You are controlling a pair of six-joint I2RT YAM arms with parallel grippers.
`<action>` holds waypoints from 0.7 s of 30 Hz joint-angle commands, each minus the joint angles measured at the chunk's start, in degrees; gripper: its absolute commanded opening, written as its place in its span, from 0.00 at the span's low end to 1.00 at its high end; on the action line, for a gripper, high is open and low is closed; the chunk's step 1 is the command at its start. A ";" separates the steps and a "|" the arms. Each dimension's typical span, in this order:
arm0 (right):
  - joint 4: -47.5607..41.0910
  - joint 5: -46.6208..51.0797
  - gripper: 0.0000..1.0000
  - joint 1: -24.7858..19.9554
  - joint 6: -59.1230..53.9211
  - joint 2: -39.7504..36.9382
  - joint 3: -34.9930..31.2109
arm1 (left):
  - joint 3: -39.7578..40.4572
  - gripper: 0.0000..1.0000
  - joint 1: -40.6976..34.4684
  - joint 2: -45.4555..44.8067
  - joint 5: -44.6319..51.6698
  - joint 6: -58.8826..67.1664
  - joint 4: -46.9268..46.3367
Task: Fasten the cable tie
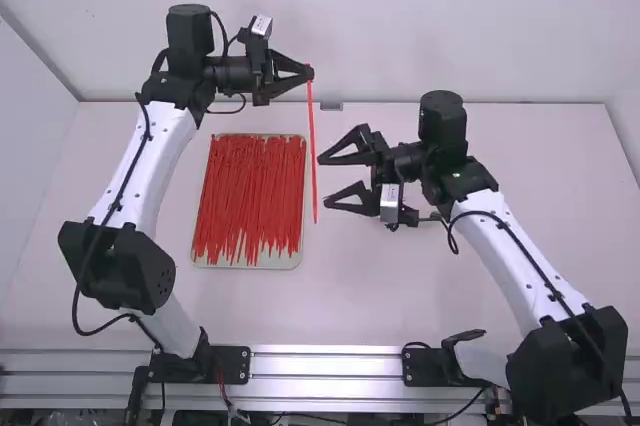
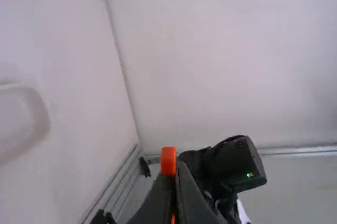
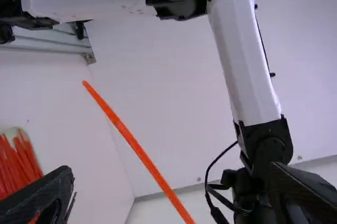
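My left gripper (image 1: 308, 73) is raised above the table's far side and is shut on one end of a single red cable tie (image 1: 312, 146), which is held out roughly level toward the front with its tip high above the table. The left wrist view has the tie's head (image 2: 168, 161) pinched between its fingers. My right gripper (image 1: 325, 179) is open, its two fingers spread on either side of the level tie's free front part without touching it. In the right wrist view the tie (image 3: 134, 148) crosses diagonally between the open fingers.
A flat tray (image 1: 250, 260) with several red cable ties lies on the table left of the middle, under the left arm. The left arm's white link (image 3: 242, 61) rises behind the tie in the right wrist view.
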 commanded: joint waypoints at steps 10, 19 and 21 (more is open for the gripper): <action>0.13 -1.01 0.73 -0.39 -6.21 -0.13 -0.28 | 1.68 0.02 -0.42 0.42 -3.30 -1.81 0.20; 0.11 -0.96 0.59 -0.57 -6.19 -0.11 -0.28 | 1.68 0.02 -1.57 0.42 -4.15 -4.55 0.35; 0.09 -0.92 0.56 -0.46 -6.21 -0.11 -0.28 | 1.70 0.02 -1.77 0.42 -4.15 -4.39 0.35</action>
